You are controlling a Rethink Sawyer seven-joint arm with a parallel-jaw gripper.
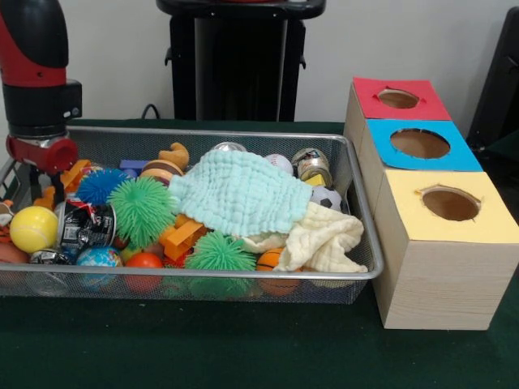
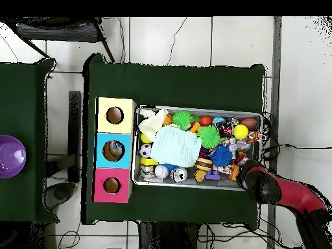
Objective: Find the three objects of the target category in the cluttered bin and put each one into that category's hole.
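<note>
A wire mesh bin holds a jumble of toys. A mint cloth lies over the middle, and a cream cloth is draped at the right front. Around them are two green spiky balls, a blue spiky ball, a yellow ball, an orange ball, a small soccer ball, cans and orange blocks. My gripper hangs low in the bin's far left corner, its fingers down among the orange pieces there. In the overhead view the gripper sits at the bin's lower right corner.
Three wooden boxes stand in a row to the right of the bin, each with a round hole on top: red farthest, blue in the middle, yellow nearest. A purple bowl rests on a separate table.
</note>
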